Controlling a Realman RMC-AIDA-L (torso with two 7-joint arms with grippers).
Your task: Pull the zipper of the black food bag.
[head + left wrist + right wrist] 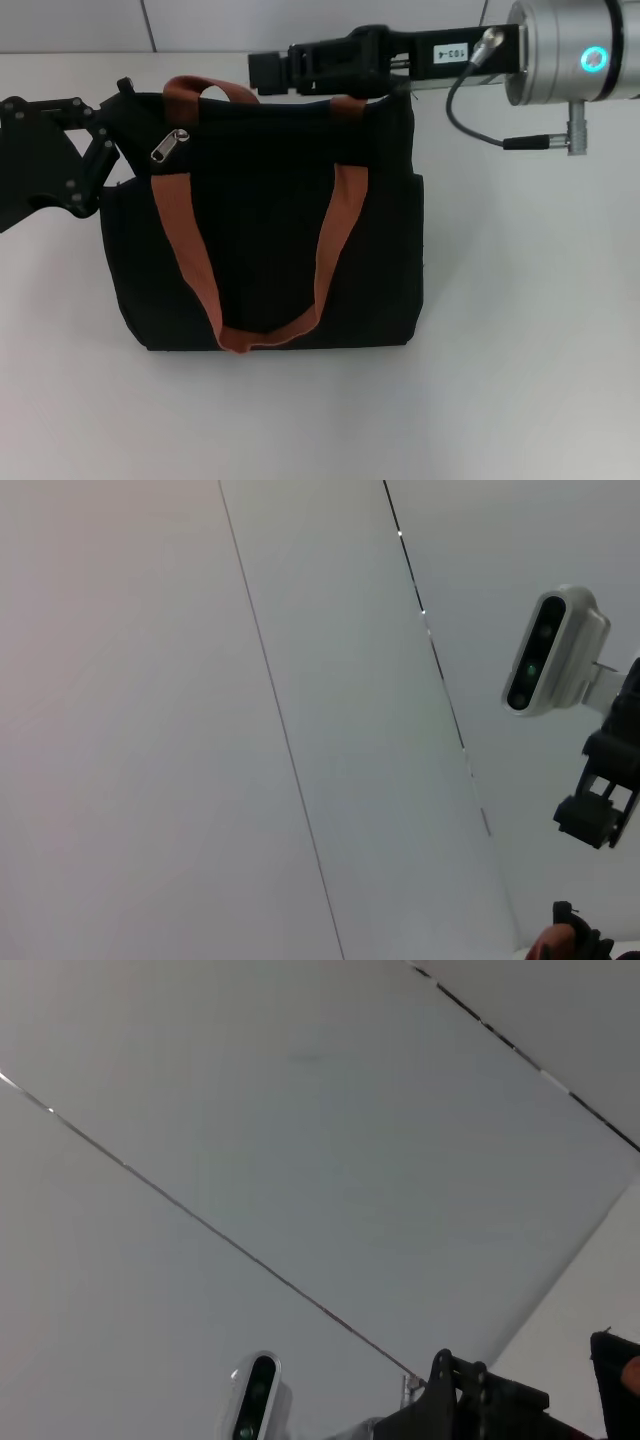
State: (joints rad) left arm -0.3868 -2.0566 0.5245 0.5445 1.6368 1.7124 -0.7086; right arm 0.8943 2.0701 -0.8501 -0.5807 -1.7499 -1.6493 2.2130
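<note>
The black food bag stands on the white table with its orange-brown straps looped over its front. Its silver zipper pull lies near the bag's upper left corner. My left gripper comes in from the left, closed, its fingertips holding the bag's top left corner beside the pull. My right gripper reaches in from the right along the bag's top edge, ending above the top strap, well to the right of the pull. The wrist views show mostly wall; no zipper is visible there.
Bare white table surrounds the bag in front and to the right. A grey cable hangs from the right arm's silver wrist. The right arm's wrist camera shows in the left wrist view, and the left arm's camera in the right wrist view.
</note>
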